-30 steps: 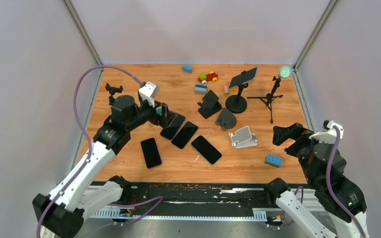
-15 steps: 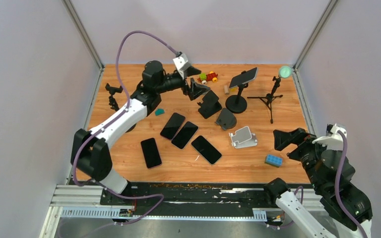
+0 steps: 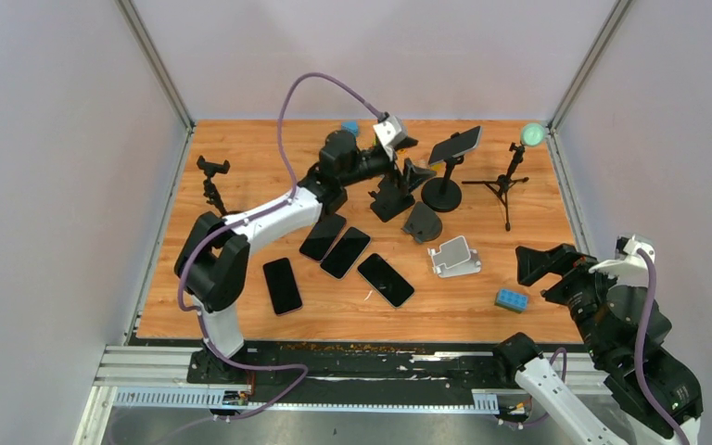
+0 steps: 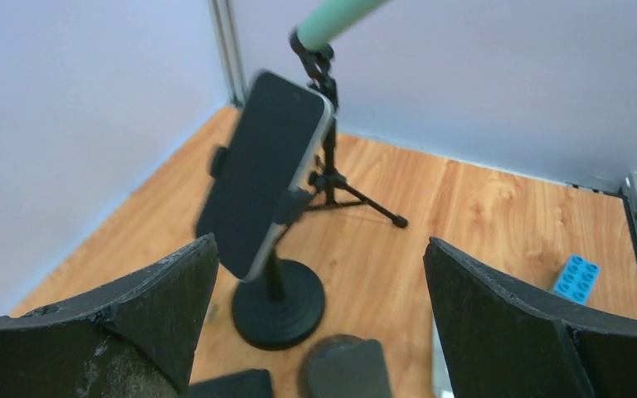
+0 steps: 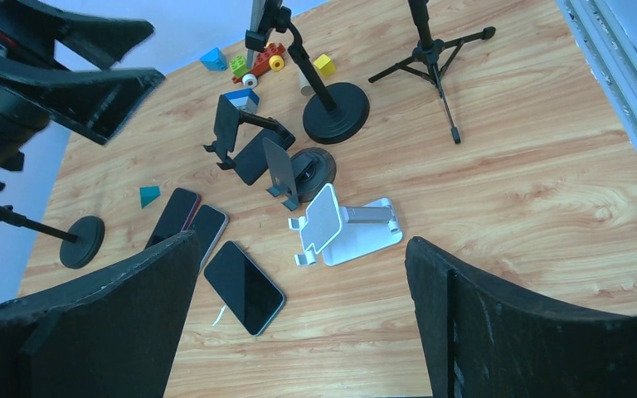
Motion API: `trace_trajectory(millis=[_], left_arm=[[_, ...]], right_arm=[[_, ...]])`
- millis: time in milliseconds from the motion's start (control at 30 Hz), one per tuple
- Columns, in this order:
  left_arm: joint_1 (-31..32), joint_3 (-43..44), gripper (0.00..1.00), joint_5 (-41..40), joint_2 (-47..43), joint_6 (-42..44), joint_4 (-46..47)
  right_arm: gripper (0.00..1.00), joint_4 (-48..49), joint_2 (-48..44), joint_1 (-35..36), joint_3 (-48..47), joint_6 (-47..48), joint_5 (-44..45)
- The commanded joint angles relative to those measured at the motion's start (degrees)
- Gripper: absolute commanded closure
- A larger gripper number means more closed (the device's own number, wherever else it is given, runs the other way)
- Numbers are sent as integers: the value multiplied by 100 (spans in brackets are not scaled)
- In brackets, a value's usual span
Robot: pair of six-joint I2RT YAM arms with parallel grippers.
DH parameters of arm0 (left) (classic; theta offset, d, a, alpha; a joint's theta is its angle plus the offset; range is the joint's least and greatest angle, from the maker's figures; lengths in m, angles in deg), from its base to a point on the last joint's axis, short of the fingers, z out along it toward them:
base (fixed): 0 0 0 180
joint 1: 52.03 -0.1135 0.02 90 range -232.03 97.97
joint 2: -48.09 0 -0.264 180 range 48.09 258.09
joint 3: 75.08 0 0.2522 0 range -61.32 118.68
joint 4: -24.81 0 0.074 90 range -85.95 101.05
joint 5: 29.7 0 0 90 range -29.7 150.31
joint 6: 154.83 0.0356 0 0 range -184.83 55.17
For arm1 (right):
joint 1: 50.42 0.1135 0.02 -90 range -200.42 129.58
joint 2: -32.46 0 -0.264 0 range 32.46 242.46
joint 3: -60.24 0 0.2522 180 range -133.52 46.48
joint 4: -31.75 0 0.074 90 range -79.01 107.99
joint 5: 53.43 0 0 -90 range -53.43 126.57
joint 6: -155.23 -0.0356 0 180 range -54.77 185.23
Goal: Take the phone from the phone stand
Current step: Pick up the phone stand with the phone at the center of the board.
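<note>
Four spare phones (image 3: 346, 252) lie flat in the middle of the counter (image 3: 241, 148), apart from the task's things. The phone (image 4: 261, 174) sits tilted in the clamp of the black, round-based phone stand (image 4: 278, 311) at the far side. The left pincer (image 4: 319, 257) hangs wide open just short of it, touching nothing. A small tripod (image 4: 357, 195) stands just right of the stand, and two dark stands (image 3: 391, 197) crowd its near left. The right pincer (image 5: 300, 245) is also open, near a blue brick (image 3: 511, 299).
</note>
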Motion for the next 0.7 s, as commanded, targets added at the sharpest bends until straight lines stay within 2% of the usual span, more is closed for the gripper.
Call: trace_trajectory(millis=[0, 167, 233, 467, 667], left_arm=[[839, -654, 0, -1924, -533, -29, 348], [1533, -835, 0, -4265, -613, -783, -344], [1801, -857, 0, -4820, -494, -975, -408], [2067, -776, 0, -6057, 358, -1397, 389], [2086, -359, 0, -6198, 1107, -1476, 1044]], right_arm=[[5, -131, -111, -4, -133, 146, 162], [5, -150, -173, -2, -41, 42, 182], [5, -150, -155, 3, -23, 32, 155], [5, -150, -141, -4, -54, 30, 103], [5, -153, -179, -1, -63, 8, 14]])
